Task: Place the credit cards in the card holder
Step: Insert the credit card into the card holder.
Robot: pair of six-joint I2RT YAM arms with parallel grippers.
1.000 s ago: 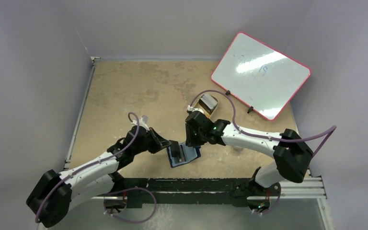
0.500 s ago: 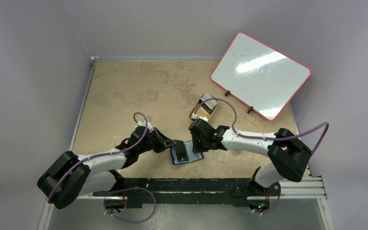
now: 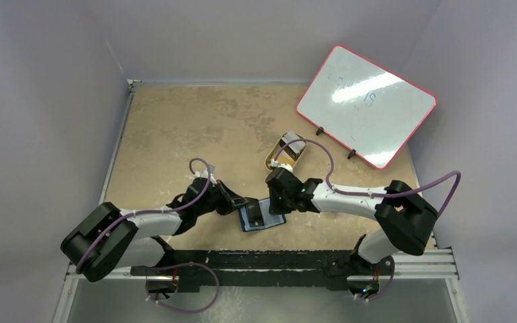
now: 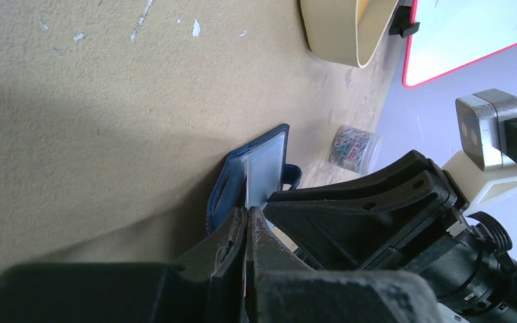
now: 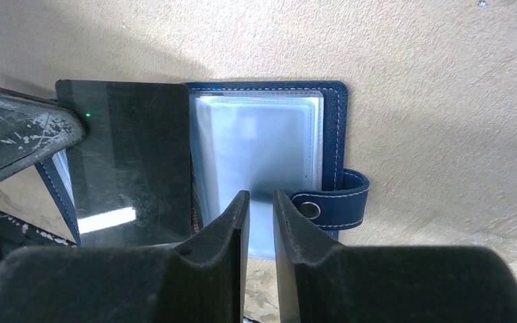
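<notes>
Soft overhead light streaks glare across the whiteboard (image 3: 365, 91) and gleams off the black card (image 5: 134, 155), shadow pools on the tabletop (image 4: 74, 188), and the right end effector (image 5: 260, 196) looms blurred up close.

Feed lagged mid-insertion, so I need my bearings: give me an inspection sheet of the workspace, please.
Surface: tan table, scuffed, speckled.
Job's things: card holder open, clear sleeves up; black card over one half; pale card in the tan tray.
Clutter: paperclip tub, whiteboard.
Pincers: left pincer shut on the black card; right pincer over the clear sleeves, narrow gap, grip unclear.
Cables: purple cable loops on both arms.
Surroundings: plain walls.
</notes>
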